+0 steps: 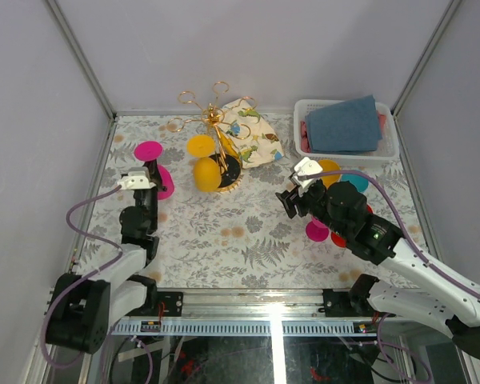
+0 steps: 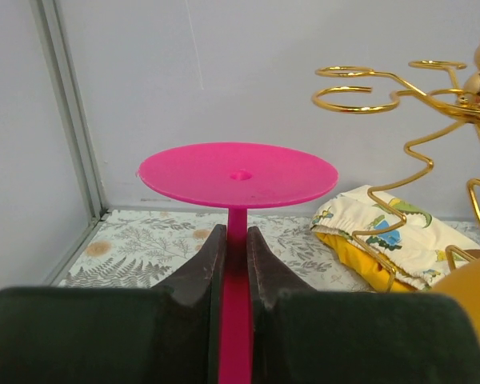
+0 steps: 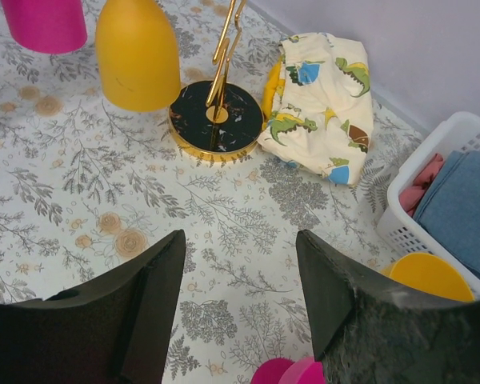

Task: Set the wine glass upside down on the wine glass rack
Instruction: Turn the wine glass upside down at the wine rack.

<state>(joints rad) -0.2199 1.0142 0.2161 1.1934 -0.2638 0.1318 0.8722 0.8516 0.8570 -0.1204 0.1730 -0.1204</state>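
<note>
Just left of the wine glass rack (image 1: 215, 120), the left fingers (image 2: 216, 250) pinch the stem of the pink wine glass (image 2: 238, 172), held foot-up and clear of the loops. A yellow glass (image 3: 136, 52) hangs inverted from the rack beside it. Behind lie a dinosaur-print cloth (image 1: 252, 132) and a white basket (image 1: 303, 106). The right fingers (image 3: 164, 264) gape above the floral surface (image 1: 248, 240); grey walls surround.
</note>
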